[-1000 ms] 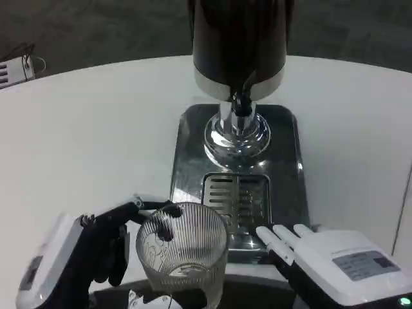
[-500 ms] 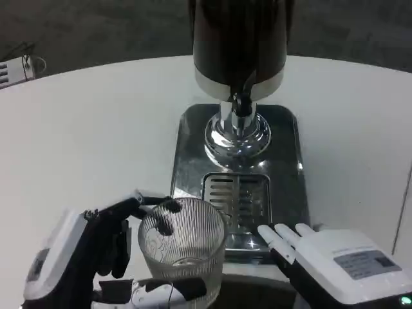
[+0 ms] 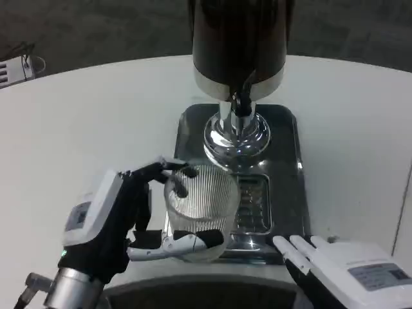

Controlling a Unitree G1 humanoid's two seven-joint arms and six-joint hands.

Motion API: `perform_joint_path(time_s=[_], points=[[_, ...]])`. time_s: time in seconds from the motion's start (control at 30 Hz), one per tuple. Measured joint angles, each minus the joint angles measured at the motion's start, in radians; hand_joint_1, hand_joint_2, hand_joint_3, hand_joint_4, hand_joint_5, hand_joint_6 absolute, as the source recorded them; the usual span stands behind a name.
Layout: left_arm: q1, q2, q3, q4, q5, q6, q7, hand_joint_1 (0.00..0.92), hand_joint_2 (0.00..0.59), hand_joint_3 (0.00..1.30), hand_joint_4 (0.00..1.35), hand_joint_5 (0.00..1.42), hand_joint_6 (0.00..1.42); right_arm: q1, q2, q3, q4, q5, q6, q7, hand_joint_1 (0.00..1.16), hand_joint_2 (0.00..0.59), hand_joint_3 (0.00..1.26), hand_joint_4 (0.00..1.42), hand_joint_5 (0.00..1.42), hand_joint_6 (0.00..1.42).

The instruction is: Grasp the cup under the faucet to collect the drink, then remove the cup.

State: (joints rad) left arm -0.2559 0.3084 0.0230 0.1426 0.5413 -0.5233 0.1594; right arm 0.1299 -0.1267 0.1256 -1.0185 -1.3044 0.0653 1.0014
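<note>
My left robot hand (image 3: 122,219) grips cup (image 3: 201,209), moved it forward from desk near edge onto drip tray (image 3: 283,193), short of faucet (image 3: 241,103). Right robot hand (image 3: 341,264) open, idle. Next: under spout.

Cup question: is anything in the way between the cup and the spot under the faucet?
Nothing visible blocks it. The left hand holds the ribbed glass cup over the drip tray's near left edge; the grate between it and the faucet looks bare. The right hand rests off to the side.
</note>
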Motion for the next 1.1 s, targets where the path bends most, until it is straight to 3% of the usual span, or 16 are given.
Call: perform_joint_path(time_s=[0.33, 0.7, 0.93, 1.1], points=[[-0.2, 0.002, -0.077, 0.236, 0.096, 0.045, 0.122, 0.612, 0.0, 1.04, 1.2, 1.31, 1.42, 0.027, -0.001, -0.044, -0.012, 0.057, 0.002, 0.0, 0.53, 0.442, 0.0, 0.0, 0.0, 0.0], [-0.352, -0.003, -0.16, 0.421, 0.109, 0.08, 0.23, 0.612, 0.0, 1.02, 1.18, 1.3, 1.42, 0.047, 0.001, -0.095, -0.013, 0.102, -0.029, -0.014, 0.54, 0.444, 0.0, 0.0, 0.0, 0.0], [-0.424, -0.015, -0.208, 0.493, 0.123, 0.091, 0.262, 0.599, 0.0, 0.89, 1.01, 1.18, 1.4, 0.068, 0.006, -0.129, -0.013, 0.119, -0.044, -0.016, 0.54, 0.444, 0.0, 0.0, 0.0, 0.0], [-0.451, -0.021, -0.238, 0.515, 0.121, 0.105, 0.261, 0.538, 0.0, 0.71, 0.8, 1.04, 1.35, 0.071, 0.009, -0.144, -0.013, 0.133, -0.047, -0.016, 0.54, 0.444, 0.0, 0.0, 0.0, 0.0]])
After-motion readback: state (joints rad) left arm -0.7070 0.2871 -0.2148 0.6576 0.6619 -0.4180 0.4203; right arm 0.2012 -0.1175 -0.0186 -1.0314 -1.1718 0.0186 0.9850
